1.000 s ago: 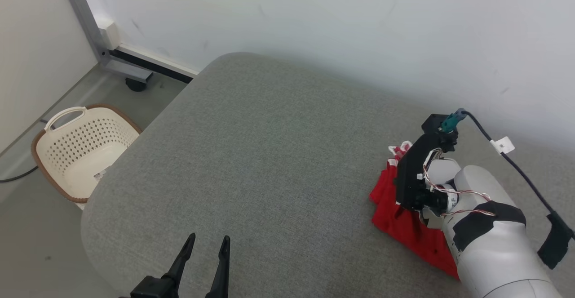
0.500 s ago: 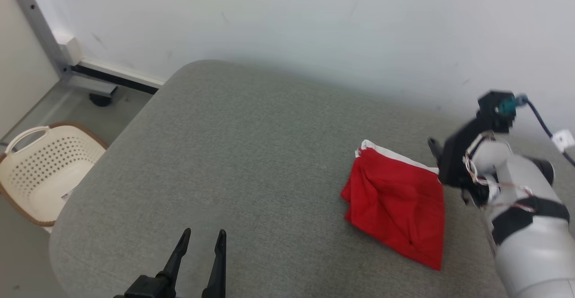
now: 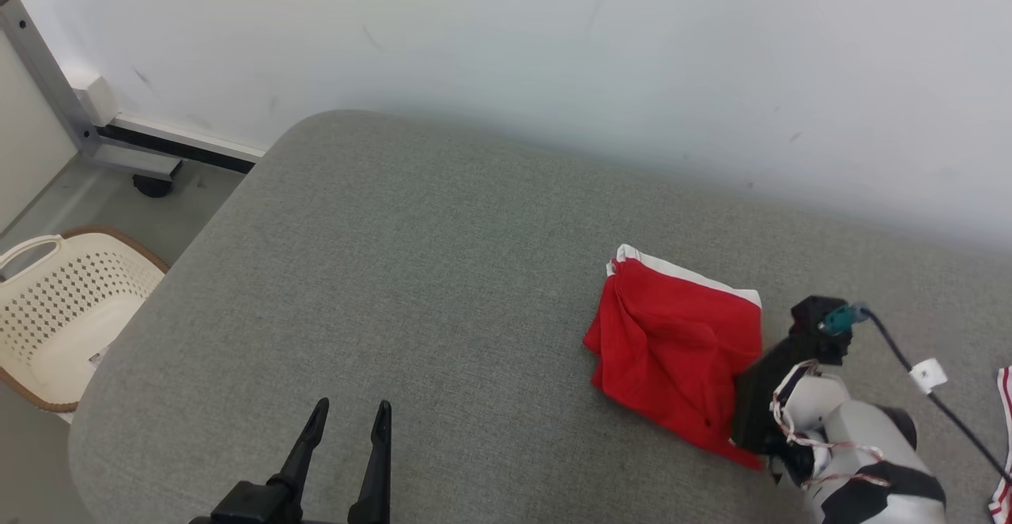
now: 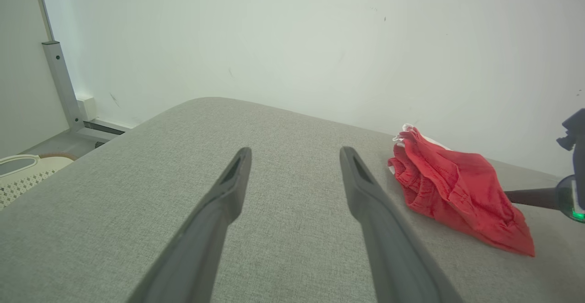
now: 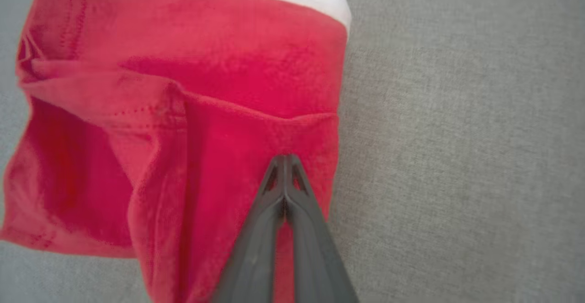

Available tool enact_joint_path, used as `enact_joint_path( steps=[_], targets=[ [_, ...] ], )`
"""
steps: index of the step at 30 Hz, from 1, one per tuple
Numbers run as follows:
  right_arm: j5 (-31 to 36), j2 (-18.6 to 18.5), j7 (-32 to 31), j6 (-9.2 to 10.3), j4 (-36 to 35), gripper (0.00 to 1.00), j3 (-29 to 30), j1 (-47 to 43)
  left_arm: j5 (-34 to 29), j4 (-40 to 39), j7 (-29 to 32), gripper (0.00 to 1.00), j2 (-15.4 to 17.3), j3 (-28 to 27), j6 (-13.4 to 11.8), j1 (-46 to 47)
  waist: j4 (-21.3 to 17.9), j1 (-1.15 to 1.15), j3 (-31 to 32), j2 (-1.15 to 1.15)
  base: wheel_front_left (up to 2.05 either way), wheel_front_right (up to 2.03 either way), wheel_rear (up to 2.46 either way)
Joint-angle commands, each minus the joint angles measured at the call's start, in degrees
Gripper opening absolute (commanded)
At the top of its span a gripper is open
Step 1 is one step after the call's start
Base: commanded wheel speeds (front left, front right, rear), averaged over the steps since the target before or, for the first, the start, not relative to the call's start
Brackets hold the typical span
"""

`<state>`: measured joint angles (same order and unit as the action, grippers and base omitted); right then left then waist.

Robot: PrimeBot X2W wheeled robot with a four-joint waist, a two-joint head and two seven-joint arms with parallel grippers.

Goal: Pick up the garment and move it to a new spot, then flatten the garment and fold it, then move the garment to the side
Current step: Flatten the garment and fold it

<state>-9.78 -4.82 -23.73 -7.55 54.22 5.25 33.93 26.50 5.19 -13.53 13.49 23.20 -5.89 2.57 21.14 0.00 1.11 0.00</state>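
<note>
Evidently most of the work looks done: the red garment [image 3: 672, 342] lies on the grey tabletop [image 3: 435, 271] as a compact, roughly square packet, doubled over itself with a white band showing along its far edge. It is not spread out or crumpled. It sits on the right part of the tabletop, nearer the wall than the front edge, and well apart from the left pincer [image 3: 350, 409]. That pincer hangs over the near edge with its two fingers spread wide and nothing between them. The right pincer [image 5: 284, 159] is down on the near right part of the garment. Its fingers are pressed tightly together with no cloth caught between the tips, so it does not appear to hold the garment. By that reading, the pickup, the flattening and the folding are behind it, and what remains is the last step, carrying or sliding the folded packet to the side and letting it go. Whether this spot already counts as the side cannot be told. The folds are loose and a little rumpled on the left, so a drag could undo them.
</note>
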Motion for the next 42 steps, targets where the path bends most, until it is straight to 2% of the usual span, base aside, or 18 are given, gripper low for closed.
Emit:
enact_joint_path(
  steps=[1,6,18,21,23,24,25,26,27,30,35,38,42],
  targets=[
    [-0.4,0.5,-0.1,0.15,-0.5,0.00,-0.5,-1.3,0.1,-0.2,0.0,1.00,0.3,-0.1,-0.1,0.4,0.2,0.00,0.1,0.00,0.00,0.00,0.00],
    [-3.1,1.8,-0.7,0.15,-3.1,0.00,-5.8,-2.7,0.4,-0.4,0.0,1.00,0.6,-0.4,-0.4,0.1,0.3,0.00,0.4,0.00,0.00,0.00,0.00],
    [-22.6,1.9,-3.8,0.15,-16.1,0.00,-34.0,-5.6,0.8,-0.4,0.0,1.00,0.8,0.2,-0.4,-0.2,0.4,0.00,0.7,0.00,0.00,0.00,0.00],
    [-26.6,1.9,-3.7,0.15,-18.5,0.00,-38.5,-5.6,0.8,-0.2,0.0,1.00,0.9,0.3,-0.5,-0.3,0.6,0.00,0.9,0.00,0.00,0.00,0.00],
    [-27.9,1.9,-3.3,0.15,-19.1,0.00,-39.4,-4.4,0.9,-0.2,0.0,1.00,1.0,0.3,-0.6,-0.5,0.6,0.00,1.1,0.00,0.00,0.00,0.00],
    [-27.8,1.9,-3.1,0.15,-19.0,0.02,-39.1,-3.6,0.9,-0.2,0.0,1.00,1.0,0.3,-0.7,-0.6,0.6,0.00,1.3,0.00,0.00,0.00,0.00],
    [-27.2,1.9,-2.7,0.15,-18.8,0.37,-38.4,-2.8,0.9,-0.2,0.0,1.00,1.1,0.2,-0.9,-0.7,0.4,0.00,1.5,0.00,0.00,0.00,0.00],
    [-26.7,1.9,-2.6,0.15,-18.2,0.48,-37.2,-2.2,0.9,-0.3,0.0,1.00,1.2,0.2,-1.0,-1.0,0.3,0.00,1.7,0.00,0.00,0.00,0.00],
    [-25.9,1.9,-2.5,0.15,-17.8,1.00,-35.9,-1.3,1.0,-0.3,0.0,1.00,1.3,0.1,-1.2,-1.3,0.1,0.00,1.9,0.00,0.00,0.00,0.00],
    [-21.7,1.9,-2.2,0.15,-16.2,1.00,-29.9,1.2,1.2,-0.7,-0.1,1.00,1.6,-0.2,-1.6,-1.9,-0.8,0.00,2.6,0.00,0.00,0.00,0.00],
    [-11.6,0.7,-4.3,0.15,-13.4,1.00,-16.3,2.2,1.3,-1.4,-0.2,1.00,2.0,-0.2,-1.8,-2.9,-2.2,0.00,3.4,0.00,0.00,0.00,0.00],
    [-3.7,0.2,-4.3,0.15,-12.5,1.00,-6.0,0.5,1.3,-1.8,-0.3,1.00,2.1,-0.1,-1.9,-3.0,-2.7,0.00,3.5,0.00,0.00,0.00,0.00],
    [7.4,1.5,-1.8,0.15,-14.1,1.00,6.2,-2.0,1.3,-2.1,-0.4,1.00,1.8,0.3,-1.6,-2.4,-2.6,0.00,2.5,0.00,0.00,0.00,0.00]
  ],
)
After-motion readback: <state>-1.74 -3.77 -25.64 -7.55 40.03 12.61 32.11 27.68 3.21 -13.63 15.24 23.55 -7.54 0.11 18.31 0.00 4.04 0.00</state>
